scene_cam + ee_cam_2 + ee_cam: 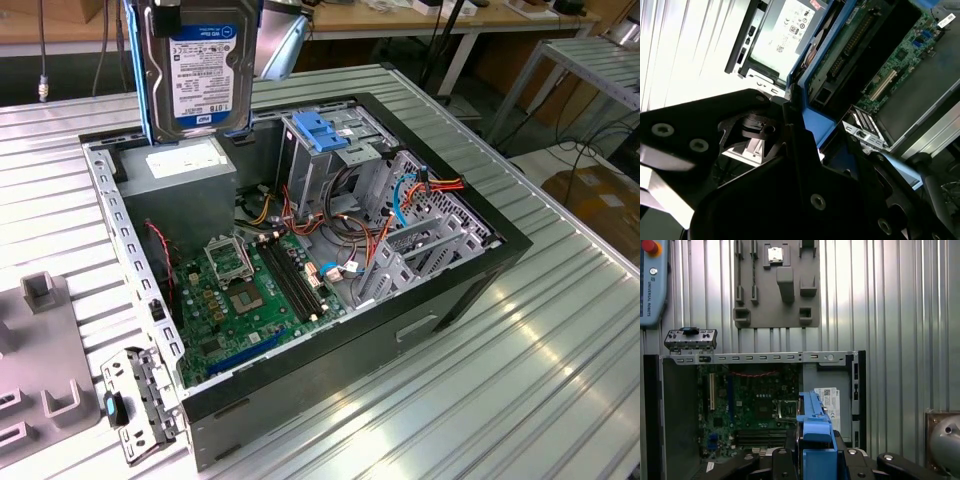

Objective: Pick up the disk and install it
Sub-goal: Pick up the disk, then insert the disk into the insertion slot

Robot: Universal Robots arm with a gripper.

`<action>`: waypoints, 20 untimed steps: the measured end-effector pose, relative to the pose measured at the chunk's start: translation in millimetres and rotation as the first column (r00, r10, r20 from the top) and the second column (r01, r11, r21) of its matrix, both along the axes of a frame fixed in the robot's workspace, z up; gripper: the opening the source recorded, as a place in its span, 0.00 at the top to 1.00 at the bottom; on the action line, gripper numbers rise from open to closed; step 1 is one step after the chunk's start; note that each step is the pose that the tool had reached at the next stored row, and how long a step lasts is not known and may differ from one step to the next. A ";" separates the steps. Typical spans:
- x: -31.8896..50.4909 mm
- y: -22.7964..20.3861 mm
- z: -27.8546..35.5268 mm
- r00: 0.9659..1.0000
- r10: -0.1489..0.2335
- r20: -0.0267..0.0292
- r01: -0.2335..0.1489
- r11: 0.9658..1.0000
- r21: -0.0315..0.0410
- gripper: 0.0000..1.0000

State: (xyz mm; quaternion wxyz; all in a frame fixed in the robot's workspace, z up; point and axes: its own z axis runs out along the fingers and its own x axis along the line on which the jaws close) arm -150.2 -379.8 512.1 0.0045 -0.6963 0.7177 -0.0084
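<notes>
1. One gripper [815,462] is clamped tight on the disk [200,70]. Its jaws squeeze the bright blue side rails from both sides.
2. Held by the gripper, the disk hangs upright in the air. In the exterior view its blue and white label faces the camera. It is above the open computer case [400,320] and not yet inside it.
3. Right under the gripper sits the grey power supply [185,165] with its white label. It fills one corner of the case.
4. A little farther from the gripper, the green board [250,290] lies flat on the bottom of the case.
5. Off to the gripper's side, the light blue latch plate [322,130] sits on top of the metal drive cage [350,170]. Orange wires [440,185] run near the cage.
6. Farther away, outside the case, a small metal panel [140,405] with a blue knob lies just beside the case wall.
7. Past that panel, a grey holder plate [777,285] with little blocks lies flat on the ribbed metal table [520,380].
8. Farthest from the gripper in the first wrist view, a hand controller [650,280] with a red button rests on the table beside the holder plate.
</notes>
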 end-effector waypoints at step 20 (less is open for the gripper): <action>7.1 -0.1 -0.1 1.000 0.000 0.000 0.000 1.000 0.000 0.63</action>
